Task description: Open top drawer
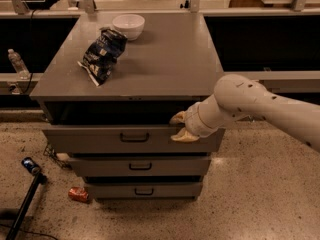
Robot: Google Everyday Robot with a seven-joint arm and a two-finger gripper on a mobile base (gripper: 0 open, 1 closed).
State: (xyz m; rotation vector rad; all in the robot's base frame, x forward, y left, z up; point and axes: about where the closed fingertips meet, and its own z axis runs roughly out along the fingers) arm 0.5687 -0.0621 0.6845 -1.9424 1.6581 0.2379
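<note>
- A speckled stone floor [260,199] runs around a gray metal cabinet [165,59], with dark shelving behind it.
- The white arm [260,104] comes in from the cabinet's right side and bends down towards its front.
- The top drawer [100,140] sits just under the cabinet's top, with a dark gap above its front. Its black loop handle [134,137] is at mid-front.
- Two shorter drawers [100,166] lie below it.
- A crumpled dark snack bag [102,54] and a white bowl [128,25] rest on the cabinet's top, left of centre.
- The gripper [173,128] is at the top drawer's right end. Its fingers are spread, one above the front's upper edge and one against its face.
- A water bottle [16,64] stands left of the cabinet.
- A red can [78,194] lies by its foot.
</note>
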